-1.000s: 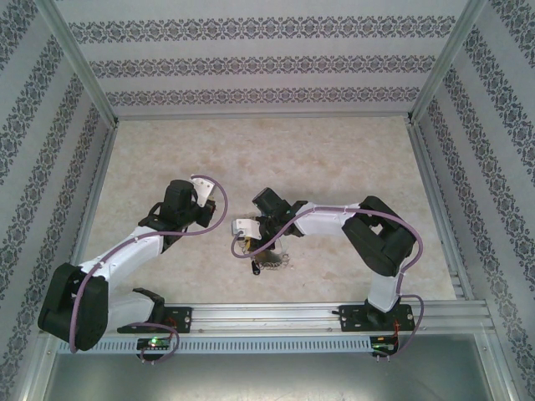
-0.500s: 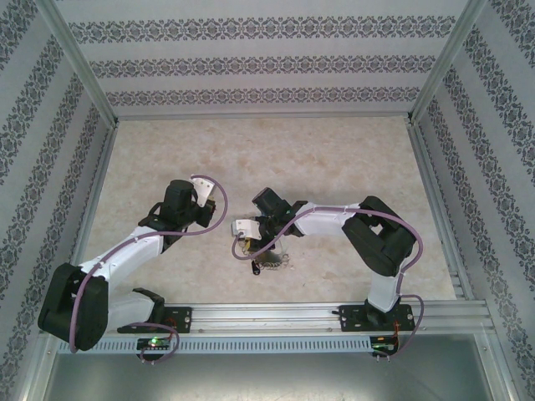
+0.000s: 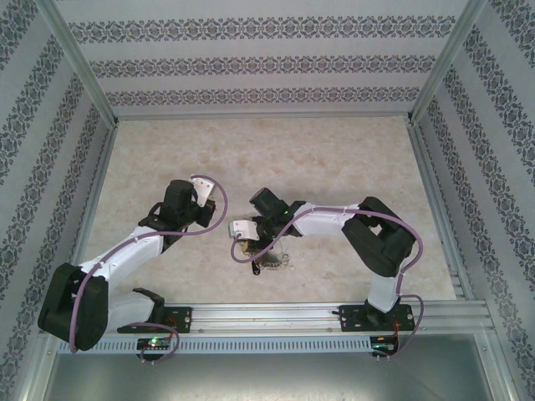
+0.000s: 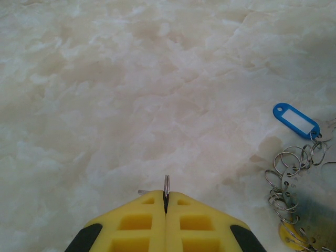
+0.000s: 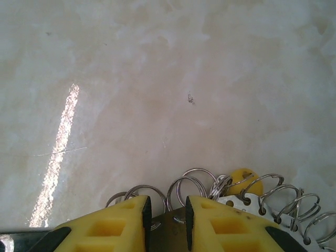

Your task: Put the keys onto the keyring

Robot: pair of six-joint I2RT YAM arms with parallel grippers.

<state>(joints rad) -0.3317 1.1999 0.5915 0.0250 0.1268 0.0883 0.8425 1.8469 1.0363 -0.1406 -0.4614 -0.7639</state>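
While my left gripper point(image 4: 166, 197) is clenched tight, a small split ring point(image 4: 166, 184) stands pinched upright between its yellow fingertips, above the pale marbled table point(image 4: 131, 94). Off to its right lies the keyring point(image 4: 287, 176), a tangle of silvery loops, with a blue tag point(image 4: 295, 121) at its far end. My right gripper point(image 5: 167, 210) sits right at those loops, beside a yellow key head point(image 5: 244, 181). Its jaws stand narrowly apart with something dark between them, and I cannot tell whether they grip it.

light: bright, even | glare: streak on table point(image 5: 58, 152) | focus: sharp
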